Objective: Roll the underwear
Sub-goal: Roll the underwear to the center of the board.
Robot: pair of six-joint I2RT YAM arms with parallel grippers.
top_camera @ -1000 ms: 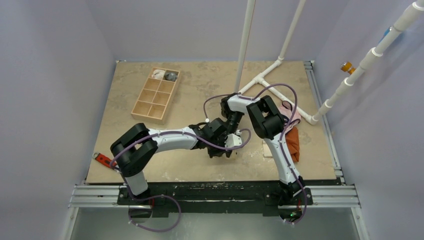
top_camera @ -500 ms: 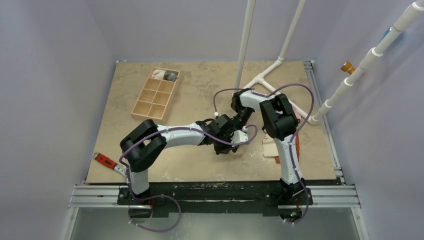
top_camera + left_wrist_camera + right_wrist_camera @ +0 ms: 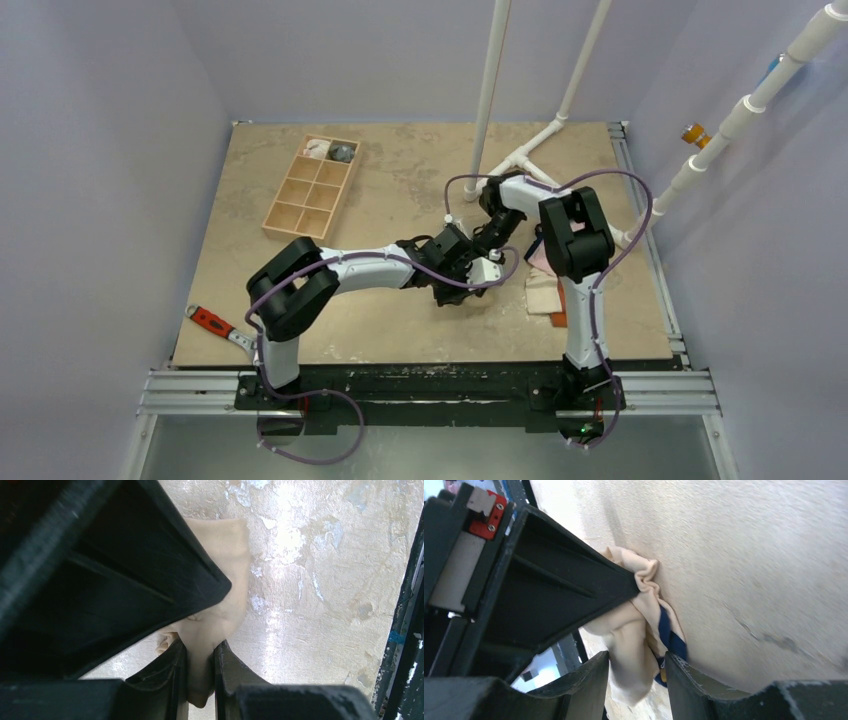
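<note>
The left gripper point(image 3: 200, 649) is pinching the underwear point(image 3: 222, 600). Its two fingers are closed tight on a bunched fold of the tan fabric, which is trailing away flat onto the mottled table point(image 3: 320, 580). The right gripper point(image 3: 636, 656) is opening around the garment, with a crumpled beige wad and a strip of navy edging point(image 3: 667, 630) sitting between its fingers and pressing against the tabletop.

From above, both arms are meeting right of the table's centre, in its near half, and their wrists are hiding most of the cloth. A cream folded cloth point(image 3: 543, 296) is lying just to the right of them. A wooden compartment tray point(image 3: 283, 183) is sitting far left, and a red-handled tool point(image 3: 212, 321) is lying at the near left edge. A red block point(image 3: 486, 515) with two screws is showing on the right wrist. Any lettering on it is too small to read.
</note>
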